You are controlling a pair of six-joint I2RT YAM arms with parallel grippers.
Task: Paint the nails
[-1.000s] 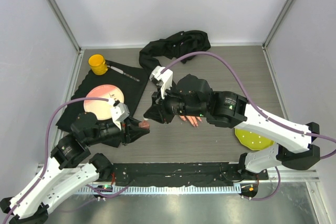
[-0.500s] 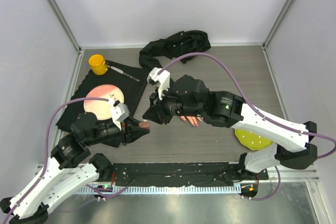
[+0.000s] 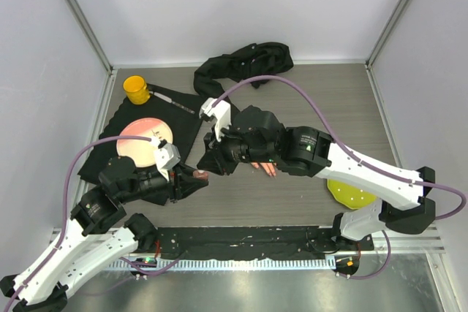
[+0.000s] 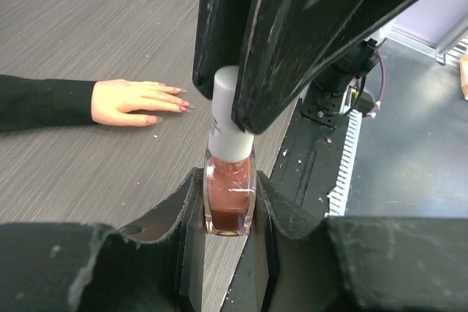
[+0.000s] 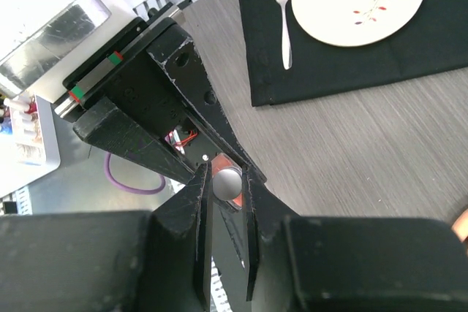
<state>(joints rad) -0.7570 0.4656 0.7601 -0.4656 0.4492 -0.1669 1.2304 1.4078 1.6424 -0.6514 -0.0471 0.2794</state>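
Left gripper [image 4: 229,180] is clamping the glass body of the nail polish bottle [image 4: 229,201], jaws closed tight on both sides, and is holding it upright well above the grey table [image 4: 88,20]. Reddish-brown polish is showing inside the glass.

Right gripper [image 5: 227,177] is coming in from above and pinching the bottle's white cap [image 4: 225,118]. Its jaws are nearly closed, with the cap sitting between the fingertips. In the right wrist view the cap top is showing as a grey disc between the fingers. From these views I can't tell whether the cap is seated or unscrewed.

Both grippers are meeting at mid-table, at the corner of the black mat [image 3: 186,111].

The mannequin hand [image 4: 128,101] is lying flat on the table, palm down. In the overhead view it is mostly hidden under the right arm. Its nails [image 4: 184,104] are showing dark pinkish-red at the fingertips, pointing toward the bottle but well apart from it. Its black sleeve [image 3: 245,63] is trailing off to the back of the table.

The mat is carrying a pink plate [image 3: 142,140], a fork [image 5: 283,16] and a yellow cup [image 3: 136,88].
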